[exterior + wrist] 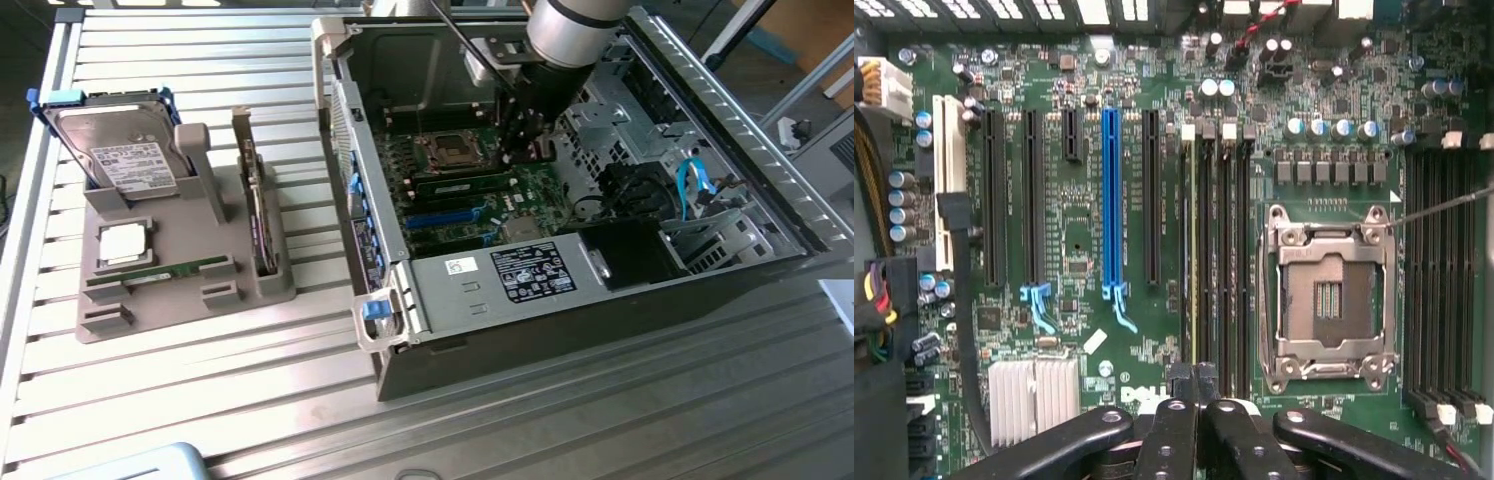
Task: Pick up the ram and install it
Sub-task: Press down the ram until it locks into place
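End effector [1194, 376] hangs inside case [534, 348] on slatted table [601, 430].

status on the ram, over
Gripper shut, low over the memory slots in the case. Ram sitting in one of them. Nothing blocking it.

The arm [577, 28] was a thick silver-grey cylinder with a dull metallic sheen, and a thin black cable [461, 38] ran beside it. The gripper [1192, 375] was glossy black, with curved linkage bars [1069, 440] studded with small round pivot screws [1116, 416] and blocky fingers [1179, 385].
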Controlling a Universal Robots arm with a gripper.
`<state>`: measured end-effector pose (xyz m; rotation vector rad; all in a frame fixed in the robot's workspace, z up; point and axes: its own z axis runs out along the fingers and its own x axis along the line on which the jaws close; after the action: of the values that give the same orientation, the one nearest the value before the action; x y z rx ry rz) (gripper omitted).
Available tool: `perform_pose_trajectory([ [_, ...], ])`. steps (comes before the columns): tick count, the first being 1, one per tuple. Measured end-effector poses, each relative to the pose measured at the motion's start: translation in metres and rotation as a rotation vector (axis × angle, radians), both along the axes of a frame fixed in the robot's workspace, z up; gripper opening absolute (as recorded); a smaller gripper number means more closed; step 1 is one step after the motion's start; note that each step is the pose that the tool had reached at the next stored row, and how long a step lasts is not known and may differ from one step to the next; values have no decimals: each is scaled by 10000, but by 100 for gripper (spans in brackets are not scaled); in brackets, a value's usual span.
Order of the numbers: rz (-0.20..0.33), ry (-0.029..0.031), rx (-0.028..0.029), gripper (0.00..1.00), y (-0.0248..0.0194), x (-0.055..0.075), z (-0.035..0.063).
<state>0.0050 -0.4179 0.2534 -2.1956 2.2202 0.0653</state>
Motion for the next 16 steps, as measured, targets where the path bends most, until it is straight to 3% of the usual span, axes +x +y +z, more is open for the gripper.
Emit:
perform_pose_trajectory([
  [16, 0, 53, 0, 10, 0, 180, 0],
])
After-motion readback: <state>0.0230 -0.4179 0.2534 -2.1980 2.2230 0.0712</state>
